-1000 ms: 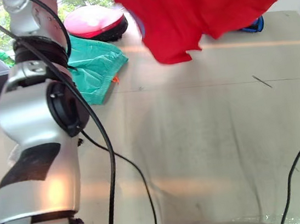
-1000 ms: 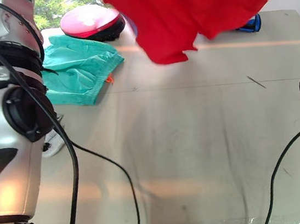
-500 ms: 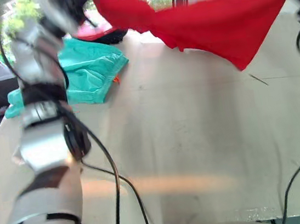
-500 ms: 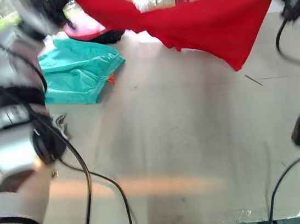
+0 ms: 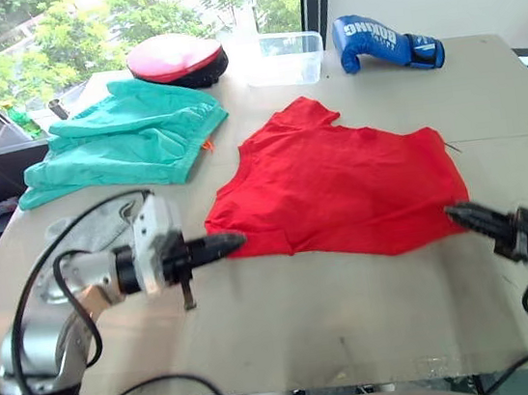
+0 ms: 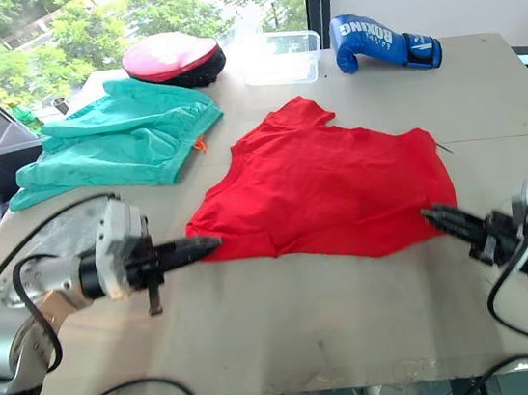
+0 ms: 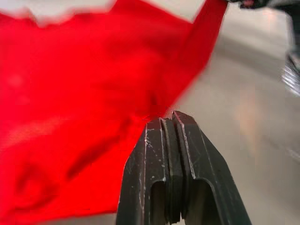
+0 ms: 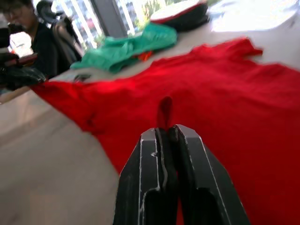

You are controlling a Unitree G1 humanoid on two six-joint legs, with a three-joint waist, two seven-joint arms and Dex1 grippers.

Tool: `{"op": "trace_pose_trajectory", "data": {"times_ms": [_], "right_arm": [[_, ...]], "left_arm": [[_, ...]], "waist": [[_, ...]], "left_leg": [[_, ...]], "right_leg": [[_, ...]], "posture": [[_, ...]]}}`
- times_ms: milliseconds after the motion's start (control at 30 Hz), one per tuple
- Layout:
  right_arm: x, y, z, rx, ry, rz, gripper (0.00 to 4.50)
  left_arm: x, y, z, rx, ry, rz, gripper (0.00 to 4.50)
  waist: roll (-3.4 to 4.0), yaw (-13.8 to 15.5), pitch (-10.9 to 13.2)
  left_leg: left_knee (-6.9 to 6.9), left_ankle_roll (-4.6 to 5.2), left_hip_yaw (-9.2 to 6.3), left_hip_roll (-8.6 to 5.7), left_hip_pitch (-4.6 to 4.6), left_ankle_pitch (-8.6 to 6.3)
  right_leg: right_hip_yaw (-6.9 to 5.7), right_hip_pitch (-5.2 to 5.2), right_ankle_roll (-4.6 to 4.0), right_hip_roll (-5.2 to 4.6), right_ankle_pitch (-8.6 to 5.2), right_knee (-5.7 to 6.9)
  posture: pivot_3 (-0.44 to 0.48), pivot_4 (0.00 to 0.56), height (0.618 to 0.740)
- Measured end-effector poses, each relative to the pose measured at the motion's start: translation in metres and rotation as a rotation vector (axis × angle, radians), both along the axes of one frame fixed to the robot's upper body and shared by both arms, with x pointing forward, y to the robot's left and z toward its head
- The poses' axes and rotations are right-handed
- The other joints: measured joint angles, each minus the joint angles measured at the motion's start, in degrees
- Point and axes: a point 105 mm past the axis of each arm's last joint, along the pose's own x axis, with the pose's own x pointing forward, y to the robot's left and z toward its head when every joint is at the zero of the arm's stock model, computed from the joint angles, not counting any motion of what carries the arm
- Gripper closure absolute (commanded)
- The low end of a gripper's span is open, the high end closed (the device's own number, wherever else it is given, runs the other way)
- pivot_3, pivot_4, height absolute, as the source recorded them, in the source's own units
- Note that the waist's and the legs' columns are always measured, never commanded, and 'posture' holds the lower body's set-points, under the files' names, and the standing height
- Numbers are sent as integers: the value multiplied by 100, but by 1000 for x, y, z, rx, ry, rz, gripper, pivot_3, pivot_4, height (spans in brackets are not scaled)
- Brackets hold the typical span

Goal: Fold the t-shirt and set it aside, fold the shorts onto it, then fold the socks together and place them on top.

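Silver arms, black jaws, black cables

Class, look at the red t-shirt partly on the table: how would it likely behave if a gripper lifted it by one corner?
The t-shirt would probably droop limply: its raised near edge has soft wrinkles, like thin fabric. It seems light, since the left gripper pinches just a corner. It might slide easily over the smooth table.

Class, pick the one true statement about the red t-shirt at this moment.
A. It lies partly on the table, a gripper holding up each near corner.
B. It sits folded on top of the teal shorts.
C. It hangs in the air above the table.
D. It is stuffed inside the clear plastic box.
A: the t-shirt lies partly on the table, with the left gripper and right gripper holding up its near corners.
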Motion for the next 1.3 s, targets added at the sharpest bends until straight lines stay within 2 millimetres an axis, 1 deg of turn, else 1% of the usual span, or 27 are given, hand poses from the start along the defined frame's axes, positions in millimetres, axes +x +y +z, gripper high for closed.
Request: {"op": "trace_pose_trajectory", "data": {"times_ms": [33,67,100,167,233,367,433,533,667,733,833,933,1033,1067,1133,1233,1300], "right_arm": [[-15,4,-11,-12,30,28,4424],[-19,5,-14,-13,32,37,4424],[-31,7,-20,-9,38,45,4424],[-45,7,-27,1,57,31,4424],[-52,4,-33,-14,53,0,4424],[-66,-5,-45,-98,14,-67,4424],[-73,-10,-51,-161,-32,-89,4424],[-85,-16,-61,-270,-101,-73,4424],[-93,-15,-64,-302,-176,-52,4424],[-103,-7,-66,-313,-217,25,4424],[-112,-1,-67,-322,-233,96,4424],[-127,7,-69,-348,-244,225,4424],[-129,14,-65,-354,-284,273,4424],[-127,16,-63,-356,-301,272,4424],[-118,19,-53,-358,-366,237,4424],[-107,22,-40,-331,-434,162,4424],[-99,19,-35,-279,-432,36,4424]], "left_arm": [[-9,2,-4,23,38,-31,4500],[-12,2,-4,33,46,-41,4500],[-19,5,-6,60,65,-73,4500],[-27,10,-7,94,75,-113,4500],[-24,15,-6,105,48,-114,4500],[-1,34,-7,107,-43,-26,4500],[12,42,-10,94,-89,23,4500],[20,46,-17,97,-115,37,4500],[18,45,-21,104,-123,8,4500],[16,42,-23,103,-117,-19,4500],[15,41,-24,103,-114,-33,4500],[6,41,-26,106,-76,-74,4500],[-3,40,-27,92,-38,-128,4500],[-5,39,-26,84,-37,-141,4500],[-2,35,-19,56,-53,-160,4500],[16,27,2,-9,-147,-148,4500],[36,22,19,-68,-228,-107,4500]], "waist": [[-4,3,-4],[-5,5,-6],[-6,7,-7],[-6,7,-11],[-8,7,-15],[-16,36,-23],[-25,65,-30],[-47,73,-43],[-48,90,-44],[-48,119,-44],[-48,129,-44],[-50,128,-47],[-51,128,-49],[-50,131,-49],[-53,143,-51],[-54,195,-58],[-57,250,-62]], "left_leg": [[0,0,-4,2,1,0],[0,-1,-3,2,0,-1],[-1,-2,-3,3,0,-1],[-4,-7,-2,3,0,-5],[-6,-25,-1,3,0,-15],[-12,-27,-5,1,-4,-17],[-22,-27,-3,0,-7,-17],[-40,-5,4,1,-6,-5],[-52,-4,6,2,-5,-4],[-54,-4,4,2,-5,-4],[-55,-9,4,2,-4,-7],[-61,-8,4,2,-4,-6],[-68,-13,3,3,-3,-8],[-68,-24,3,2,-3,-14],[-68,-28,3,2,-5,-17],[-68,-28,4,-1,-6,-16],[-68,-4,1,-1,-7,-2]], "right_leg": [[-2,1,-2,-1,-1,-1],[-3,-1,-3,-2,-2,-1],[-1,-2,-6,-3,-4,-1],[-2,-4,-15,-7,-9,-1],[0,-8,-16,-8,-10,-2],[11,-14,-34,-13,-20,-6],[10,-18,-36,-12,-21,-16],[-3,-19,-36,-9,-20,-32],[0,-18,-36,-11,-20,-38],[6,-18,-37,-13,-20,-39],[17,-18,-38,-17,-20,-43],[16,-17,-38,-21,-21,-49],[14,-17,-39,-25,-21,-53],[12,-17,-40,-27,-21,-53],[7,-17,-40,-32,-21,-53],[-12,-9,-39,-42,-21,-59],[-28,0,-39,-41,-21,-67]], "posture": [[0,150,735],[0,150,735],[0,150,735],[0,150,735],[0,150,735],[0,150,735],[0,150,735],[0,150,735],[0,150,735],[0,150,735],[0,150,735],[0,150,735],[0,150,735],[0,150,735],[0,150,735],[0,150,735],[0,150,735]]}}
